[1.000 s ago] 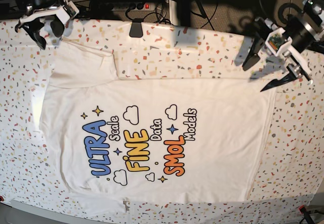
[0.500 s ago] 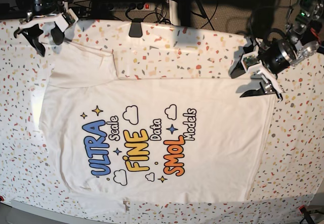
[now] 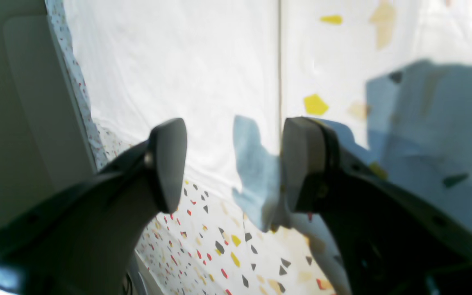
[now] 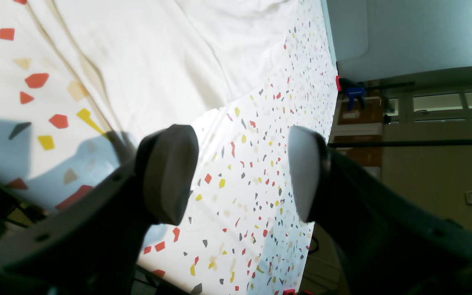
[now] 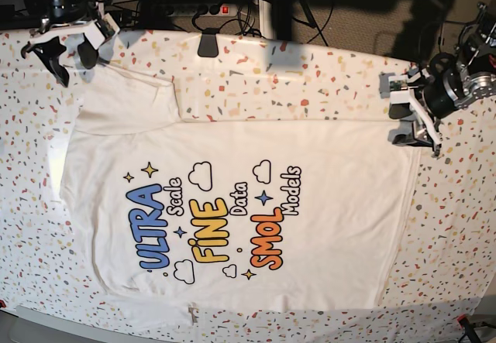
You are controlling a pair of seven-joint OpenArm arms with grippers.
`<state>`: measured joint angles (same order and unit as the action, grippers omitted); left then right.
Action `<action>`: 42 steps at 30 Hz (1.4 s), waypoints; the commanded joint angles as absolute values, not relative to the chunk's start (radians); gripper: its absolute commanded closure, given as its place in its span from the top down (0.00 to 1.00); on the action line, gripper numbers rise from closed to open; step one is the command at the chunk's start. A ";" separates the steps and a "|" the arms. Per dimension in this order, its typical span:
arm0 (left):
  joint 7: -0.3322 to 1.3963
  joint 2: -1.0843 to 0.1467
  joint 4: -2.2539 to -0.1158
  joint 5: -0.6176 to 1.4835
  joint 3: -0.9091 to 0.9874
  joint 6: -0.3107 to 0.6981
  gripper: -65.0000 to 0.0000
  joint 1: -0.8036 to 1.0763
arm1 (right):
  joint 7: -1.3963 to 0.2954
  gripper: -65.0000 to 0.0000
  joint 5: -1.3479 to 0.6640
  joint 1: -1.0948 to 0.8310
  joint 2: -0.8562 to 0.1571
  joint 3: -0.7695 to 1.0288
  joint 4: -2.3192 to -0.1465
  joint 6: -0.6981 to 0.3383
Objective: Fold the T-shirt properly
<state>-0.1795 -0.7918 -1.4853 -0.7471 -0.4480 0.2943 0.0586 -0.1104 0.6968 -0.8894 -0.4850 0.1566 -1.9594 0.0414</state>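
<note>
The T-shirt point(image 5: 232, 204) lies flat, print side up, on the speckled counter point(image 5: 457, 227), with one sleeve spread outward at the far left corner. The left gripper point(image 5: 409, 114) sits at the shirt's far right hem corner, jaws released and grasping nothing. The right gripper point(image 5: 66, 45) is beside the outspread sleeve, jaws likewise released and empty

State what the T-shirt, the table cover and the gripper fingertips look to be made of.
T-shirt: soft matte knit, likely cotton; it lies limp with shallow wrinkles and a printed front.
Table cover: thin speckled sheet, probably printed cloth or vinyl; the look leaves it open.
Left gripper and right gripper fingertips: dark, matte, rounded pads, probably rubber or plastic.
</note>
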 commanded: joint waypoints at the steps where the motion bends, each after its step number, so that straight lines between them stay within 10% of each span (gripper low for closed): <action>1: -0.187 -0.809 -1.496 -0.741 -0.443 0.276 0.54 0.047 | -0.103 0.58 0.697 -0.897 -0.495 0.164 -1.977 0.061; 15: -0.154 -0.780 -1.302 -0.796 -0.446 0.209 0.53 0.047 | -0.103 0.58 0.697 -0.897 -0.493 0.164 -1.977 0.061; 22: -0.157 -0.779 -1.302 -0.796 -0.446 0.208 0.04 0.047 | -0.103 0.58 0.697 -0.897 -0.493 0.164 -1.977 0.061; 30: -0.158 -0.779 -1.302 -0.793 -0.446 0.208 0.47 0.047 | -0.103 0.58 0.697 -0.897 -0.493 0.164 -1.977 0.061; 39: -0.187 -0.756 -1.302 -0.793 -0.446 0.210 0.46 0.044 | -0.102 0.58 0.697 -0.897 -0.493 0.164 -1.977 0.061; 42: -0.187 -0.735 -1.302 -0.793 -0.446 0.209 0.27 0.044 | -0.102 0.58 0.697 -0.897 -0.493 0.164 -1.977 0.061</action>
